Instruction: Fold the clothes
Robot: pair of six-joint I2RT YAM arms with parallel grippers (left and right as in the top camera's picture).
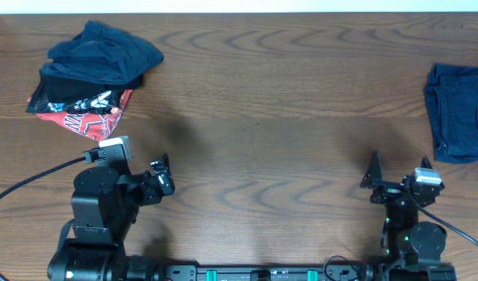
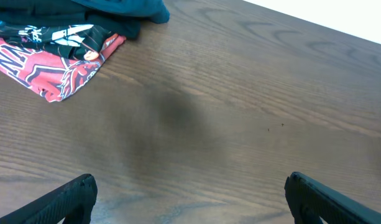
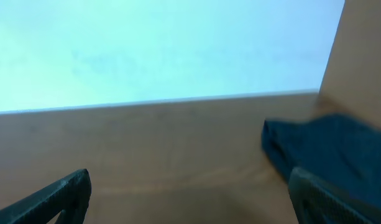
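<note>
A heap of clothes lies at the table's far left: a crumpled navy garment [image 1: 104,51] on top of a red-and-black printed one [image 1: 86,109]. A folded navy garment [image 1: 457,113] rests at the right edge. My left gripper [image 1: 162,176] hovers near the front left, open and empty, well short of the heap. In its wrist view, the left gripper [image 2: 190,186] has only bare wood between its fingers, and the red garment [image 2: 53,68] and navy garment [image 2: 128,9] lie far ahead. My right gripper [image 1: 375,181] is open and empty at the front right. Its wrist view shows the right gripper [image 3: 190,183] with navy cloth [image 3: 327,140] ahead to the right.
The wooden table [image 1: 262,117] stretches between the two lots of clothes. A black cable [image 1: 28,183] runs from the left arm's wrist toward the left edge. Both arm bases stand at the front edge.
</note>
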